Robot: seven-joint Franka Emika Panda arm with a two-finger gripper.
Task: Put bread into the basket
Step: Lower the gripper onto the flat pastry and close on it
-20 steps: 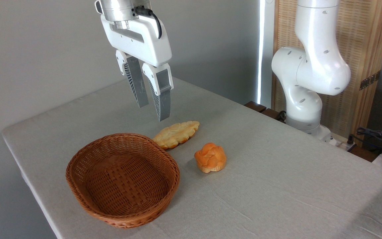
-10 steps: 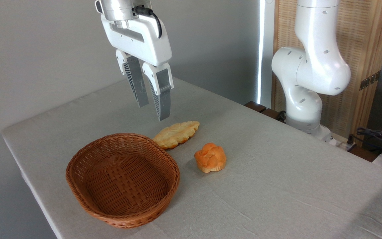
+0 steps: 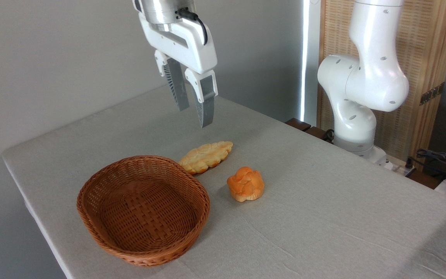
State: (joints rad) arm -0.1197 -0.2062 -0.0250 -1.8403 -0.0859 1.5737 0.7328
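The bread (image 3: 206,155), a flat pale golden braided loaf, lies on the table just behind the right end of the basket (image 3: 91,185). That basket is a reddish-brown oval of woven wicker with nothing inside. My gripper (image 3: 195,116) hangs in the air above and slightly behind the bread, fingers pointing down and open, holding nothing.
A small round orange knotted bun (image 3: 246,183) sits to the right of the basket, in front of the bread. The arm's white base (image 3: 354,116) stands at the table's far right edge. Cables (image 3: 439,159) lie beyond the right edge. The table's left edge runs close to the basket.
The gripper has moved to the right, from over the basket's far rim to above the bread. Its fingers stay open. Bread, bun and basket have not moved.
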